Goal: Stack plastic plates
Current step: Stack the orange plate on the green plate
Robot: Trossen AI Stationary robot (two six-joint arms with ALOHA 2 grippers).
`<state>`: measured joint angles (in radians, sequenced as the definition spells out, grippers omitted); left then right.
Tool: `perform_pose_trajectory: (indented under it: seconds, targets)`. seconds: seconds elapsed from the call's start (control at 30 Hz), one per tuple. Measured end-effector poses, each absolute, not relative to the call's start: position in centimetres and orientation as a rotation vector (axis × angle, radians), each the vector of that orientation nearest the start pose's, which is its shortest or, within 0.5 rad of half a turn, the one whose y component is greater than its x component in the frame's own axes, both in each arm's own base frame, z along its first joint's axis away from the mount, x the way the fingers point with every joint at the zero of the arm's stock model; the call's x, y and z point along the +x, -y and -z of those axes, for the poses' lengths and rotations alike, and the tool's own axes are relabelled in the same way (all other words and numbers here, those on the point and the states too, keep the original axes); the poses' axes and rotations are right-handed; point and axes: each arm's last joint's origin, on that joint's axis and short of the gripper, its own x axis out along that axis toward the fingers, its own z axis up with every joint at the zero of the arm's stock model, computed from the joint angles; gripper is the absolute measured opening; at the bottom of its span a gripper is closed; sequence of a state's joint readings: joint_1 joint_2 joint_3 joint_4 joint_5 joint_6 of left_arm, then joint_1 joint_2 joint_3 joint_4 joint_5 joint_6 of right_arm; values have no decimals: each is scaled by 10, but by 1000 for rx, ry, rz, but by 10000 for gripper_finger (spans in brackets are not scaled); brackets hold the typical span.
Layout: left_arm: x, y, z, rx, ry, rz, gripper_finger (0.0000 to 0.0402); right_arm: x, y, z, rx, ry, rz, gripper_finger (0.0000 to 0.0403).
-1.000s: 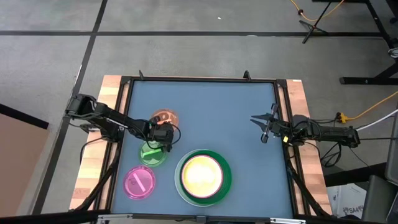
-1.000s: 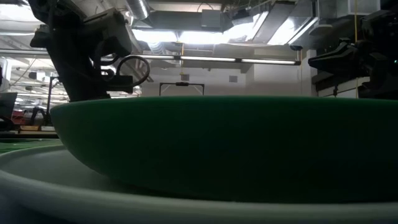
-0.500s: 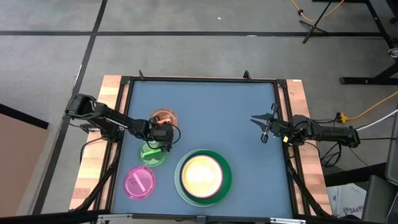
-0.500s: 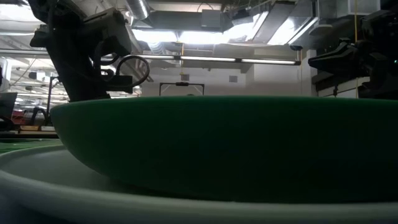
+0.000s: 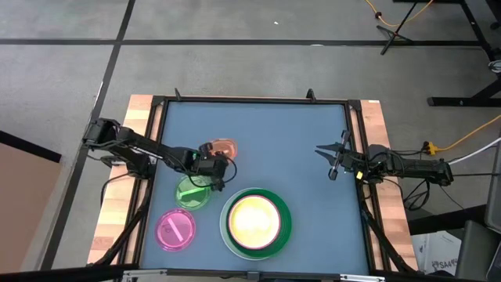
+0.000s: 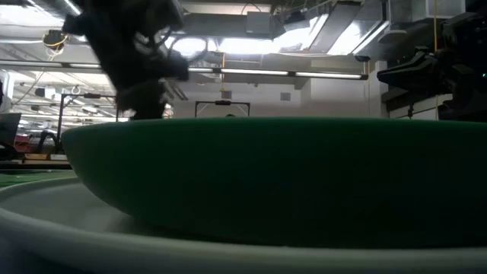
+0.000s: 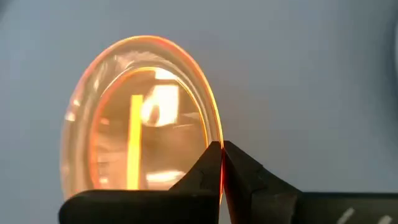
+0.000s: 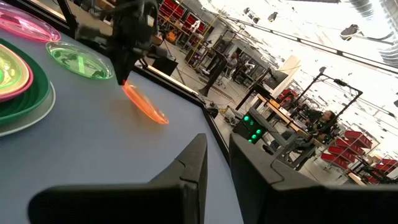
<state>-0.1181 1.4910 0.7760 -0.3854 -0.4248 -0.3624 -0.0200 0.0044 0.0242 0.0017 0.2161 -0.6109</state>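
My left gripper [image 5: 214, 160] is shut on a small translucent orange plate [image 5: 221, 148], left of the table's middle; in the right wrist view the orange plate [image 8: 146, 104] is tilted. A translucent green plate [image 5: 192, 193] and a magenta plate [image 5: 176, 229] lie flat toward the near-left. Near the front edge is a stack: a white plate [image 5: 226, 243] at the bottom, then a dark green plate [image 5: 283, 222], a pink plate [image 5: 252, 246] and a cream plate [image 5: 254, 220]. My right gripper [image 5: 329, 161] waits open by the right edge. My left gripper pinches the orange plate's rim [image 7: 217, 138] between its two fingertips, on the plate's near side. The fingers come slanting down from above. The plate is tilted, with the held edge raised and the opposite edge [image 8: 160, 119] low; I cannot tell whether that edge touches the table.
The blue table top [image 5: 274, 141] is bare over its far half and middle. A raised dark frame [image 5: 250, 100] runs around it. In the low view the dark green plate [image 6: 274, 175] fills the foreground, with my left arm [image 6: 144, 53] behind it.
My left gripper has moved a little toward the table's right edge and risen, carrying the orange plate along. The plate, which lay flat a second ago, is now tipped up at its held edge and sits farther right. The right arm has kept still.
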Motion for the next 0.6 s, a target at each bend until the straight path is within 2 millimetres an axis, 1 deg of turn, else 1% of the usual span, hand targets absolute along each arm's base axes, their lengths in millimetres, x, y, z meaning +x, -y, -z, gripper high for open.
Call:
perform_pose_trajectory:
  seconds: [0.23, 0.4, 0.5, 0.6]
  targets:
    - [292, 26, -209, 8, -867, -398, 0, 96, 8, -172, -606, -51, 235, 62]
    - [303, 38, -235, 17, -788, -348, 0, 96, 8, -172, -606, -51, 235, 62]
    - [306, 49, -246, 17, -750, -314, 0, 96, 8, -172, -606, -51, 235, 62]
    - [306, 61, -251, 24, -734, -273, 0, 96, 8, -172, -606, -51, 235, 62]
